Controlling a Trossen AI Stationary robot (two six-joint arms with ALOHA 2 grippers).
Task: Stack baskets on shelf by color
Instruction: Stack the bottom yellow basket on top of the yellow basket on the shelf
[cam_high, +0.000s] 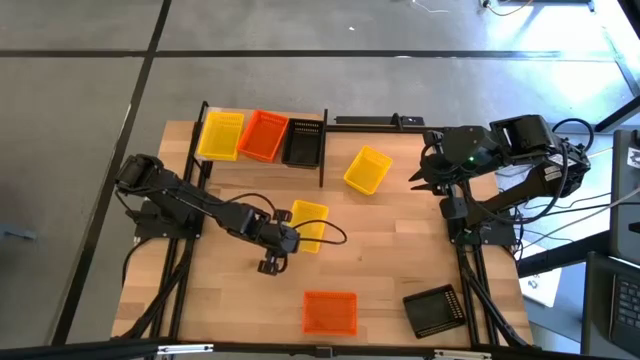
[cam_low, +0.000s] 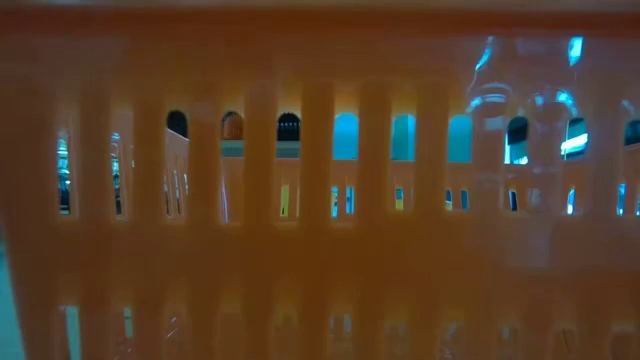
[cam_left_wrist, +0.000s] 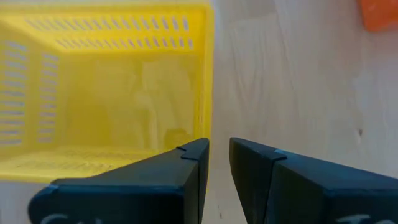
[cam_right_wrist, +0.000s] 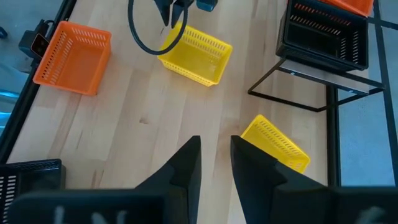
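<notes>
High view: the shelf (cam_high: 262, 140) stands at the far edge of the desk (cam_high: 380, 250), holding one yellow basket (cam_high: 220, 135), one orange basket (cam_high: 264, 135) and one black basket (cam_high: 303, 143) side by side, left to right.

Left gripper (cam_high: 290, 238) is low over the middle of the desk. Left wrist view: its jaws stand narrowly apart with only a thin gap between the fingertips (cam_left_wrist: 194, 151), and nothing sits between them. A second yellow basket (cam_left_wrist: 106, 87) lies directly ahead of the jaws, its near corner just beyond the one fingertip. The rim is not between the jaws; I cannot tell whether the fingertip touches the wall. Bare wood lies ahead of the other fingertip.

Right gripper (cam_high: 420, 178) hangs raised above the right far part of the desk. Right wrist view: its jaws are also narrowly apart and hold nothing. A third yellow basket (cam_right_wrist: 275, 143), tilted, lies just ahead of them and slightly to one side, near the shelf's black frame.

Loose on the desk, well apart from both sets of jaws: an orange basket at near edge (cam_high: 330, 312) and a black basket at near right corner (cam_high: 434, 310).

Low view: filled entirely by the slotted wall of an orange basket; no jaws are visible.
</notes>
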